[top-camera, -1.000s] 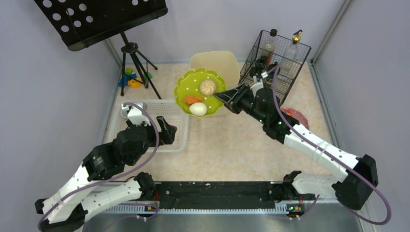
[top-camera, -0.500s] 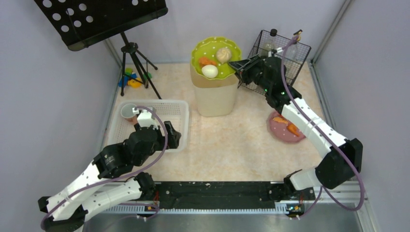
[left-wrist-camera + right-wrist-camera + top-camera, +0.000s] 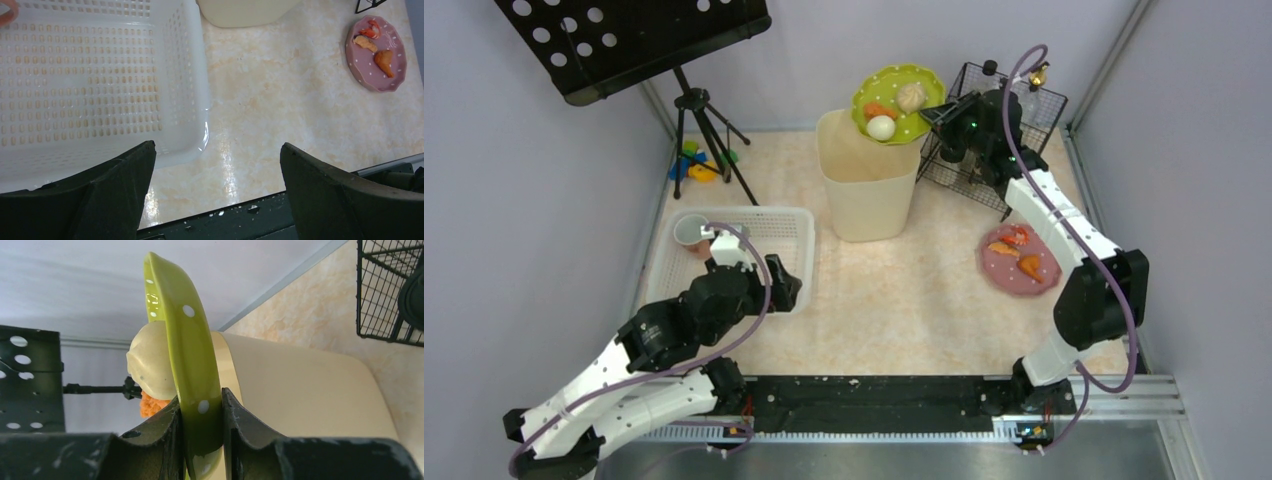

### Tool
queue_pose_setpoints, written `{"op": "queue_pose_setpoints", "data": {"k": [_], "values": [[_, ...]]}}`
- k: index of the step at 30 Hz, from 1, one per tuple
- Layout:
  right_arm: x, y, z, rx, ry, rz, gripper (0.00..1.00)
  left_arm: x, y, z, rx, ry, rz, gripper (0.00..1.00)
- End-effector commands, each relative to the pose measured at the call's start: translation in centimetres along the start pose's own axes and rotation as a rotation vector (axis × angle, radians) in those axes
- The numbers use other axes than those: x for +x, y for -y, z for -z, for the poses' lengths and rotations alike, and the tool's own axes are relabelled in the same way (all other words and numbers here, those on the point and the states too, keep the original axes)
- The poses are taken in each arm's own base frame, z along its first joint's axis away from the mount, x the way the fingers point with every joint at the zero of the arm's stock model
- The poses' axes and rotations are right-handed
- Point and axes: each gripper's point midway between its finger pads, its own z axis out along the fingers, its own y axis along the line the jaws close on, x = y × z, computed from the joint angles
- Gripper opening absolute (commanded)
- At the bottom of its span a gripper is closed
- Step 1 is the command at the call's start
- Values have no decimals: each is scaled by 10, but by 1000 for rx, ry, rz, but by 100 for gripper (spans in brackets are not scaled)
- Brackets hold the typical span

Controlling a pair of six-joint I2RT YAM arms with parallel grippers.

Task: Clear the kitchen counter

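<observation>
We see the right gripper [image 3: 200, 410] clamped on the rim of a green plate [image 3: 892, 80], which hangs over the far right edge of the bin [image 3: 864, 200]. A bun [image 3: 911, 96], an egg [image 3: 881, 127] and an orange morsel [image 3: 879, 110] lie on the plate. The left gripper [image 3: 217, 147] hovers with its fingers wide apart over the near right corner of the basket [image 3: 794, 225], holding nothing. A cup [image 3: 690, 232] stands in the basket's far left corner. The counter [image 3: 904, 290] spreads beneath both arms. It bears the basket at left, the bin at the back, a wire rack [image 3: 1049, 100] in the far right corner and a pink plate [image 3: 1009, 272] with food scraps at right.
</observation>
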Motion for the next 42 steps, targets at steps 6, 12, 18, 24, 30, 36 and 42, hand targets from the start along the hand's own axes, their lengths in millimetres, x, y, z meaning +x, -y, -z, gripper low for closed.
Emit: {"op": "queue_pose_setpoints", "data": {"k": [6, 12, 18, 24, 30, 36, 42], "values": [[-34, -115, 31, -380, 115, 260, 0, -3, 5, 1, 37, 24, 28, 99], [-28, -125, 34, -453, 123, 386, 0, -1, 5, 2, 45, 19, 33, 99], [-15, -142, 33, -504, 160, 539, 0, -1, 3, 4, 48, 23, 40, 99], [-4, -152, 31, -492, 225, 716, 0, -1, -1, 7, 38, 27, 37, 99], [-14, -144, 29, -442, 315, 854, 0, 0, -6, 9, 29, 30, 32, 99], [-8, -138, 41, -496, 426, 1006, 0, 1, -7, 8, 24, 31, 32, 99], [12, -155, 70, -594, 619, 1227, 0, 5, -7, 3, 12, 22, 24, 99]]}}
